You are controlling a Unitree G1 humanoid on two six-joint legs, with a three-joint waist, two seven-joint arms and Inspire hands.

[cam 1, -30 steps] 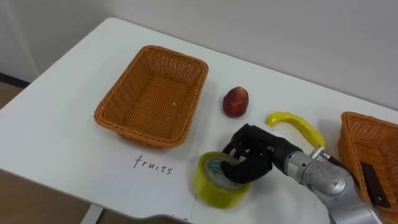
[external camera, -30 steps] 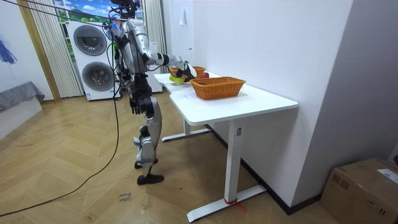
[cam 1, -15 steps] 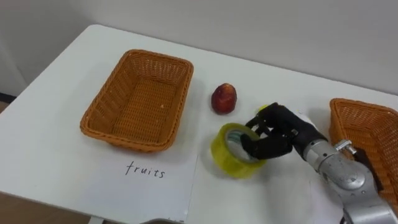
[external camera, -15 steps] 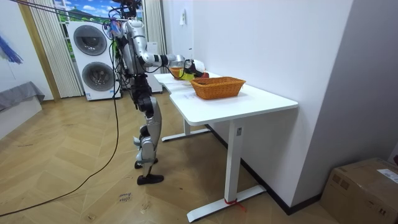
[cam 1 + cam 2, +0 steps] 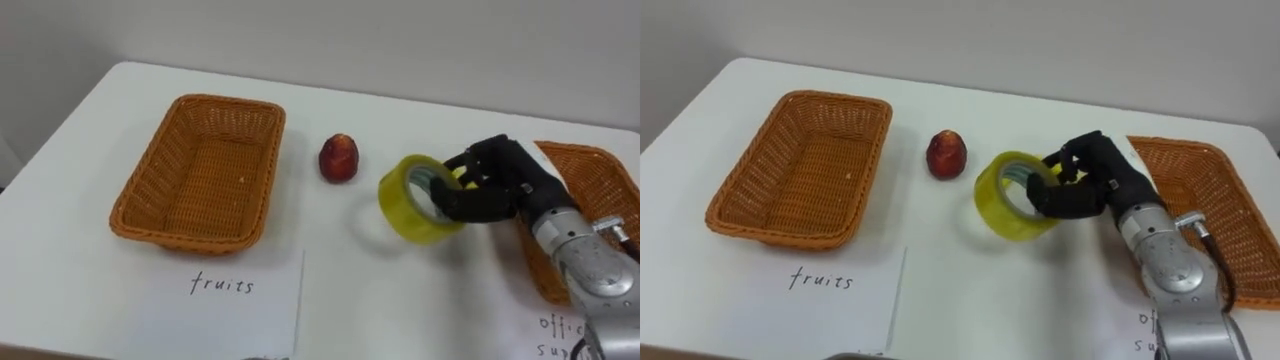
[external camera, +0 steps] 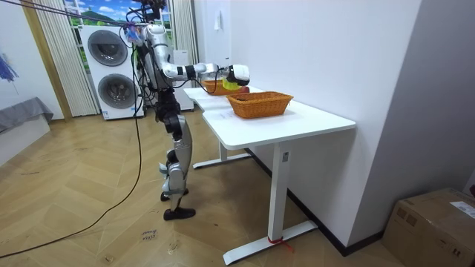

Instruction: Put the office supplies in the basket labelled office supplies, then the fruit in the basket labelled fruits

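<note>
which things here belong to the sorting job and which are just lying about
Job: tape roll held in the right hand; red fruit; left basket; right basket; paper label.
Lying about: washing machines; cardboard box.

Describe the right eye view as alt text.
The robot's right hand holds a yellow tape roll over the white table, between a red fruit and the right wicker basket. A second wicker basket sits at left.
</note>
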